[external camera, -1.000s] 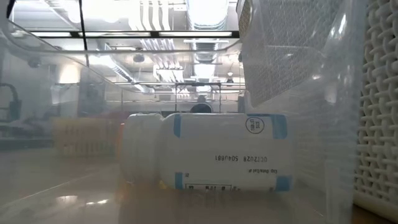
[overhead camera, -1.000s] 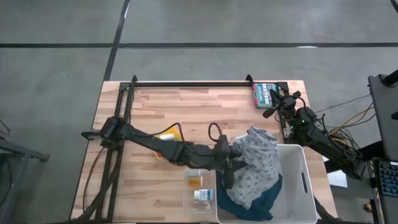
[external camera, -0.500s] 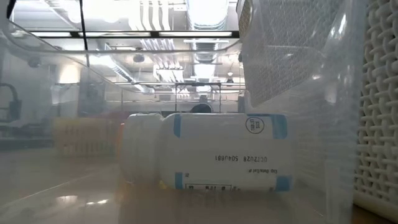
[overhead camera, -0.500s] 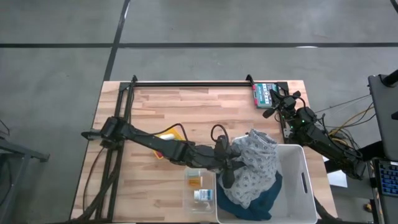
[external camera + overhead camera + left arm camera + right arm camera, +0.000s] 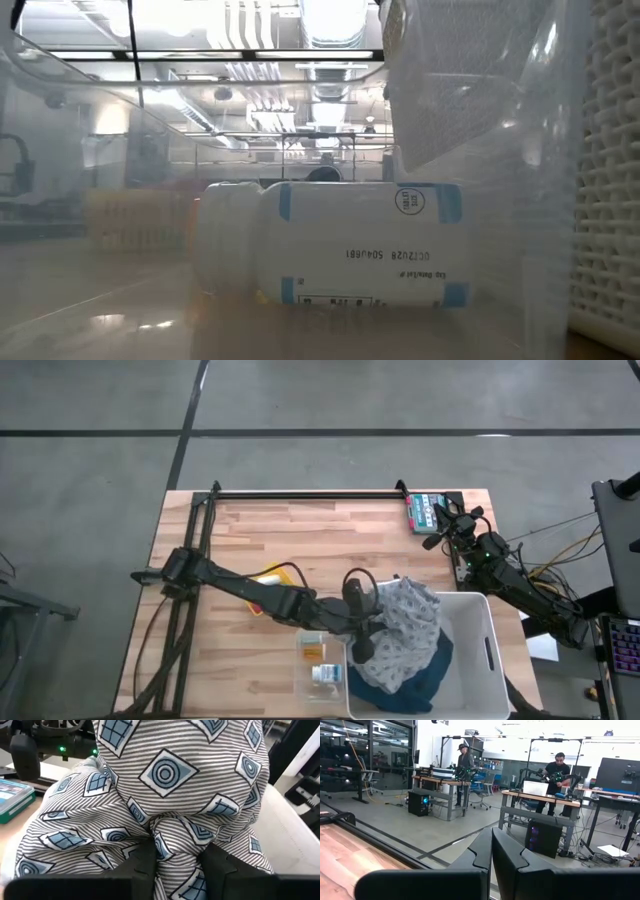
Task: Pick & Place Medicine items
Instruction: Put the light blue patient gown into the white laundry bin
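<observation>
Left gripper point(image 5: 175, 855), lower centre of the left wrist view, is clamped on a fold of grey cloth point(image 5: 405, 630) over the white bin point(image 5: 478, 650). White bottle and amber bottle point(image 5: 313, 651) lie in a clear tray point(image 5: 303, 682), lower centre of the high view. Advice: clear cloth slowly, avoid snagging the bin rim. Right gripper point(image 5: 491, 851), fingers together, waits at upper right.

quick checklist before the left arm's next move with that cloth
1. Left gripper pinching the patterned cloth: ok, a fold sits between its fingers.
2. Cloth fully inside the white bin: not ok, it drapes over the rim.
3. White bottle and orange bottle in the clear tray: ok.
4. Right gripper out of the way: ok, parked at the table's far right corner, shut.
5. Anything hidden under the cloth: cannot tell.
</observation>
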`<state>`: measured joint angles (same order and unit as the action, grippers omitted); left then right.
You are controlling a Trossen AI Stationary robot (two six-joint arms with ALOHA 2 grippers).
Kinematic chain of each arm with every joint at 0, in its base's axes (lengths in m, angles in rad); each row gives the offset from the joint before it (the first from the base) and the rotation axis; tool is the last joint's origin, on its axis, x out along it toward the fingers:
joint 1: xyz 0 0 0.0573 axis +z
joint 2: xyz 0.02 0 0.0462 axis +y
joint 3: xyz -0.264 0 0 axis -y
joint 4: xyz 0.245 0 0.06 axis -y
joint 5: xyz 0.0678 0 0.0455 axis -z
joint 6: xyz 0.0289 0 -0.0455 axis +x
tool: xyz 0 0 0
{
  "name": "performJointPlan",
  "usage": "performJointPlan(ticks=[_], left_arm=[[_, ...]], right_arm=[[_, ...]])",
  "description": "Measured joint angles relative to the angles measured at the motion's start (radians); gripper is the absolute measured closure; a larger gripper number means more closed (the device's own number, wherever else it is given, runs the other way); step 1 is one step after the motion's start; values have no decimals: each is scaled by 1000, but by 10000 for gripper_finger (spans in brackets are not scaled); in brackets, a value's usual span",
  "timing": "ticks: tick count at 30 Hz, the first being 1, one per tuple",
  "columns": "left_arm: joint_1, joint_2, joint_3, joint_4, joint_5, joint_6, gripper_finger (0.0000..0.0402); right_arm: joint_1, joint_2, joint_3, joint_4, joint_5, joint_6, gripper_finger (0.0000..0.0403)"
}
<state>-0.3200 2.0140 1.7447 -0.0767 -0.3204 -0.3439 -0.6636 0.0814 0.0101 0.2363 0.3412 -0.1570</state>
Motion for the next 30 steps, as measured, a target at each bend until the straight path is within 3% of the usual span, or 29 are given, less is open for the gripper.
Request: performJointPlan(ticks=[20, 30], left_arm=[[8, 0, 0, -30, 2, 7, 301], [16, 0, 0, -30, 2, 8, 240]], right_arm=[[0, 0, 0, 0, 0, 0, 394], [0, 0, 0, 0, 0, 0, 394]])
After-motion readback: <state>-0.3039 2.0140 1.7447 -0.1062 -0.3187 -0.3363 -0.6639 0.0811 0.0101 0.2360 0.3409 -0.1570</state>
